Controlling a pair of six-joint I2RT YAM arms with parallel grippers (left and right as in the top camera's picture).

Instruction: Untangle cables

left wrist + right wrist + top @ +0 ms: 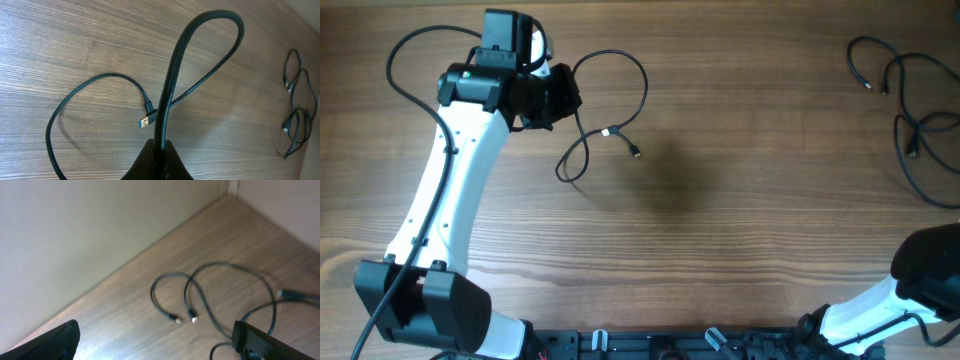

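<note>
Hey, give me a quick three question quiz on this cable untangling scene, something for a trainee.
1. True or false: the left gripper is shut on a black cable.
2. The right gripper is: A shut, B open, C gripping a wire.
3. Fill in: the metal plug lying on the table beside the held cable is a ___ plug.
Key: 1 true; 2 B; 3 USB.

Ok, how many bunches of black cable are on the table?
2. One thin black looped cable at upper left, held by the left hand; one loose black cable tangle at the far right edge, partly cropped.
</note>
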